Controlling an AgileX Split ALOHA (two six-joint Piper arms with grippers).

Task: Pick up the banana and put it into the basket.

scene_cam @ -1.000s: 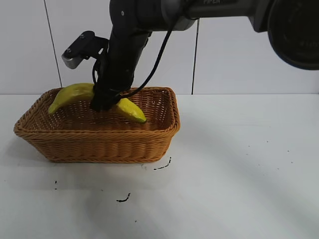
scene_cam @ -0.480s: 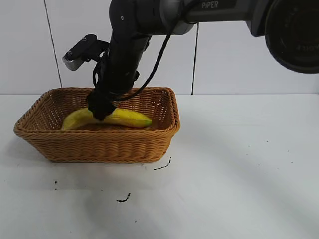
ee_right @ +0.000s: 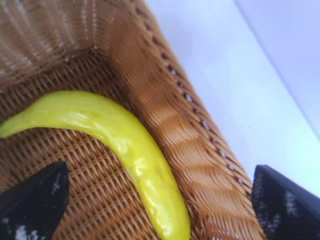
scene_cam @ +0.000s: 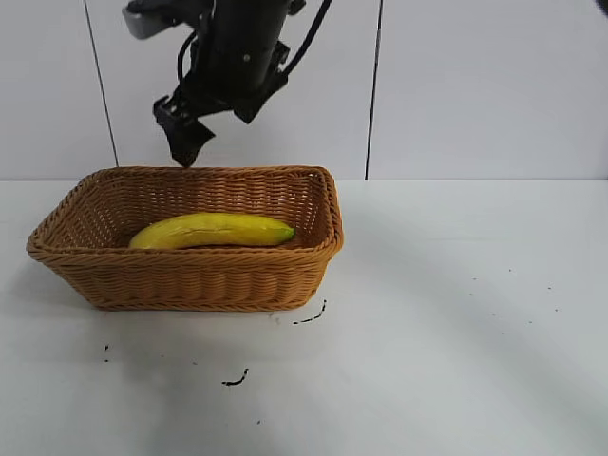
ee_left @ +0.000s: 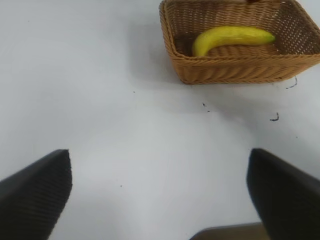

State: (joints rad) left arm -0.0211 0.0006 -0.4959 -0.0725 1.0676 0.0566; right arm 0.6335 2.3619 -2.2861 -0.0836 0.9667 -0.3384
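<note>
**Banana in basket, right end effector clear above**

Lying flat on the woven floor of the basket (scene_cam: 190,275): the banana (scene_cam: 214,230), lengthwise along the basket's long axis, close against the rear long wall in the right wrist view, touched by no end effector. Sitting on the white worktop (scene_cam: 456,323), toward its left side in the exterior view, well back from the front edge: the basket itself. Hanging above the basket's rear rim, apart from both basket and banana: the right end effector (scene_cam: 186,142), fingers spread wide, holding nothing. Hovering over bare worktop well away from the basket: the left end effector (ee_left: 160,195), dark fingers (ee_left: 35,192) far apart, gripping nothing. Scattered on the worktop in front of the basket: a few small dark marks (scene_cam: 235,380).
</note>
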